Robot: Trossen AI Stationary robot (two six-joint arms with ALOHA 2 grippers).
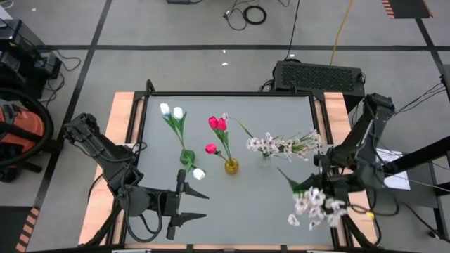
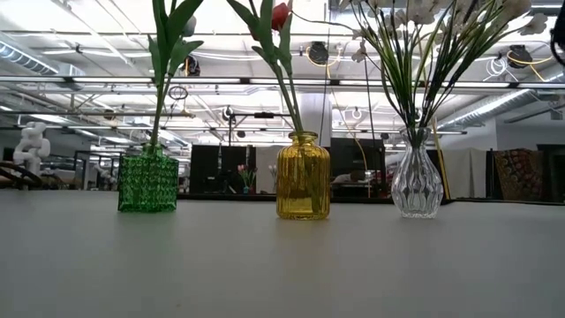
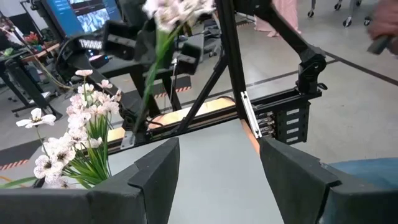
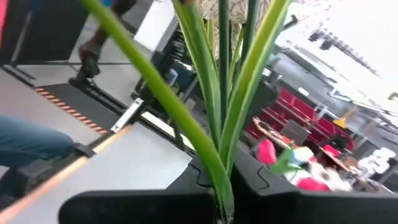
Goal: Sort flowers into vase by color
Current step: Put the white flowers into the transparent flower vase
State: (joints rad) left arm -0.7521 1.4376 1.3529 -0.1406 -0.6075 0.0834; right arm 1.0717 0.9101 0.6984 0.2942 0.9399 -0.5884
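Note:
Three vases stand in a row mid-table. The green vase (image 1: 187,159) holds white tulips (image 1: 171,111), the yellow vase (image 1: 231,166) holds pink-red tulips (image 1: 217,124), and the clear vase (image 1: 265,159) holds pale whitish sprays (image 1: 281,145). At the table's right near corner my right gripper (image 1: 328,184) is shut on another whitish spray (image 1: 313,204). My left gripper (image 1: 188,204) hovers open near the front edge, left of centre, with nothing between its fingers (image 3: 155,177). My right gripper pinches the spray's green stems and leaves (image 4: 221,177) between its two fingers, in a bunch, well below the blossoms. The stems rise out of the fingers and fan apart. The spray is lifted clear of the table, and its blossoms (image 1: 309,208) stand out toward the near edge.
The table has a dark frame with wooden side strips (image 1: 124,119). Arm frame struts rise at the right edge (image 3: 230,68). The grey surface (image 1: 246,211) in front of the vases is bare. Cables and a black case (image 1: 318,74) lie on the floor beyond.

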